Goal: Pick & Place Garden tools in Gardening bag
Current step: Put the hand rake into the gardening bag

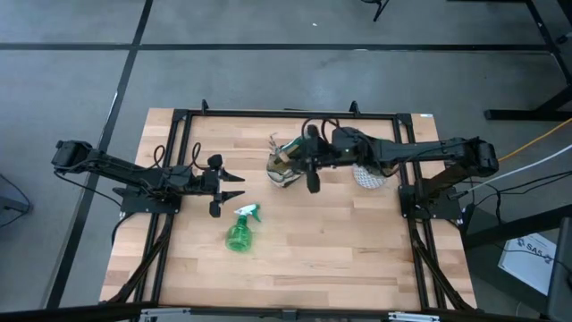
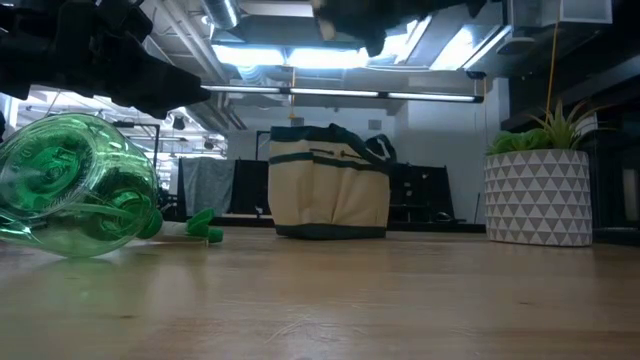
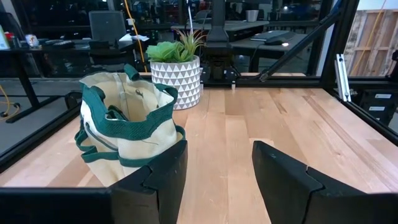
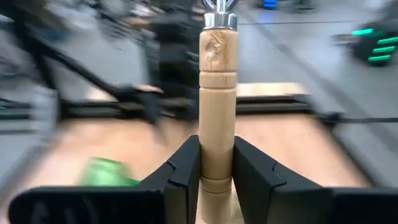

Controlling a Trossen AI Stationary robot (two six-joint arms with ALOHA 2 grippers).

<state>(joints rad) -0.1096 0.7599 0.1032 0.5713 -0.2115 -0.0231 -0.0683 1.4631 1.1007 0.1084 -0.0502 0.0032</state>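
Note:
The beige gardening bag (image 1: 284,168) with green trim stands upright on its base at the table's far middle, its mouth open (image 3: 127,127). A green spray bottle (image 1: 241,231) lies on its side nearer the front (image 2: 75,190). My right gripper (image 1: 310,161) reaches in from the right over the bag, shut on a wooden-handled tool (image 4: 217,93). The tool's head is cut off by the picture edge. My left gripper (image 3: 217,180) waits open at the table's left, facing the bag, with nothing between its fingers. My right gripper pinches the tool's wooden handle (image 4: 217,158) between its two fingers, on the part away from the metal collar (image 4: 217,20). The collar end sticks out beyond the fingertips. The tool is lifted clear of the table, over the bag.
A leafy plant in a white patterned pot (image 1: 368,174) stands right of the bag, under my right arm (image 2: 540,195). A black frame (image 1: 179,116) borders the table. Bare wood lies along the near half of the table, around the spray bottle.

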